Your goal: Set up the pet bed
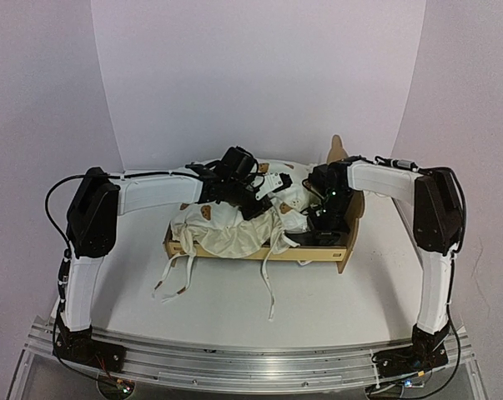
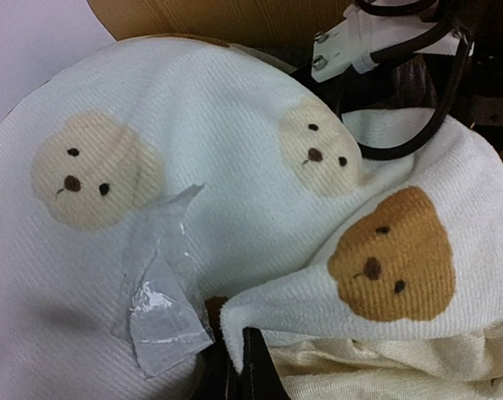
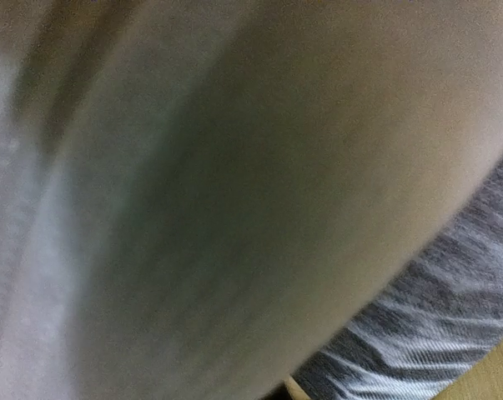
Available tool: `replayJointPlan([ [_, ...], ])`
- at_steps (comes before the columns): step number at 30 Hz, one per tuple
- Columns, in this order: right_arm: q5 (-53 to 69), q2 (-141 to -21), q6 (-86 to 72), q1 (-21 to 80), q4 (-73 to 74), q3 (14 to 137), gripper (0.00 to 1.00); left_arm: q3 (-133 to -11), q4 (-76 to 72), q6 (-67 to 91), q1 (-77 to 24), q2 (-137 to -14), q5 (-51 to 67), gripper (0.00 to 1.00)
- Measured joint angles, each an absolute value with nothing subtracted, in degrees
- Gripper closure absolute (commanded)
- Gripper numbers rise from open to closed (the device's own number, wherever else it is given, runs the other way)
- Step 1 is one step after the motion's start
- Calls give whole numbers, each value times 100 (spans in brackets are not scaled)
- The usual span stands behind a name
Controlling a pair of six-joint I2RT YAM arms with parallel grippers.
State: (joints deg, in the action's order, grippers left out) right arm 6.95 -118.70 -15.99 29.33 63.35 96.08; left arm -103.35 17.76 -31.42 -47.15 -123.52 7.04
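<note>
The pet bed's plywood frame [image 1: 318, 254] lies across the table's middle, with its ear-shaped headboard [image 1: 339, 152] at the right end. The cream bear-print mattress cushion [image 1: 234, 229] is bunched up on the frame, and its ties trail onto the table. My left gripper [image 1: 255, 200] hovers over the cushion. In the left wrist view it [image 2: 244, 367] is shut on a white corner of the cushion [image 2: 384, 250]. My right gripper [image 1: 319, 223] is low inside the frame near the headboard. Its wrist view is filled by blurred cream cloth [image 3: 193, 208], and its fingers are hidden.
A scrap of clear tape [image 2: 159, 304] is stuck to the rounded bear-print cloth [image 2: 151, 108]. The right arm's cables [image 2: 418, 92] cross just beyond the cushion. The frame's dark grey base [image 3: 451, 317] shows beside the right wrist. Loose ties [image 1: 268, 283] lie in front of the frame.
</note>
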Motion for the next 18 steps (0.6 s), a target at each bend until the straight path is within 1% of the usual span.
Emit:
replayJointPlan([
  [1, 702, -11920, -1591, 2940, 6359, 9662, 68, -10335, 1780, -3142, -4727, -12352, 713, 100],
  [2, 686, -11961, -1597, 2956, 6398, 9716, 64, -10335, 1789, -3140, -4734, -12352, 721, 100],
  [6, 411, -11989, -1574, 3056, 6722, 10019, 58, -10335, 1816, -3119, -4785, -12352, 745, 100],
  [11, 77, -11722, -1518, 3107, 7191, 10442, 53, -10326, 1822, -3093, -4812, -12352, 774, 100],
  [15, 103, -10933, -1410, 3107, 7244, 10695, 53, -10326, 1857, -2987, -4833, -12358, 800, 100],
  [18, 308, -10101, -1253, 3126, 7043, 10468, 53, -10339, 1863, -2902, -4857, -12404, 808, 100],
])
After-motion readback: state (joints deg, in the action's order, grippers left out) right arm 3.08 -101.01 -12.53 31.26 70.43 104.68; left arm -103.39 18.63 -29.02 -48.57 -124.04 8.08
